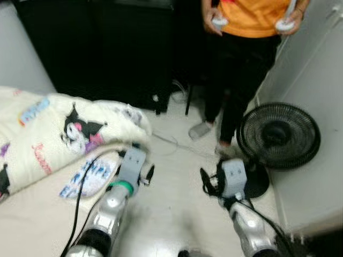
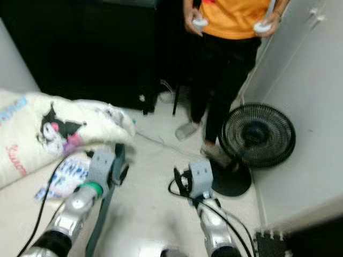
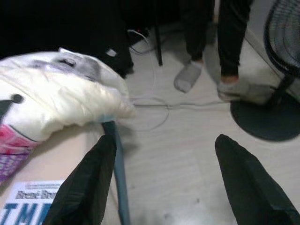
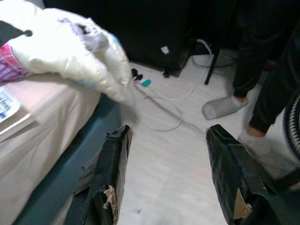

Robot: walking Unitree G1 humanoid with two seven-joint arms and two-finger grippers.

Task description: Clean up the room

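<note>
Left wrist view shows the left gripper (image 3: 164,183) spread wide and empty beside the bed (image 1: 32,214), where the blanket (image 1: 69,128) and a booklet (image 1: 88,176) lie; the right gripper (image 4: 173,173) is wide too. Risk: catching the floor cable (image 4: 164,110) or bumping the fan (image 1: 278,134) and the person (image 1: 241,64) nearby. Booklet print is only partly readable.

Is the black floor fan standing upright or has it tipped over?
Upright. The fan stands on its round base on the floor, its grille raised, beside the person.
</note>
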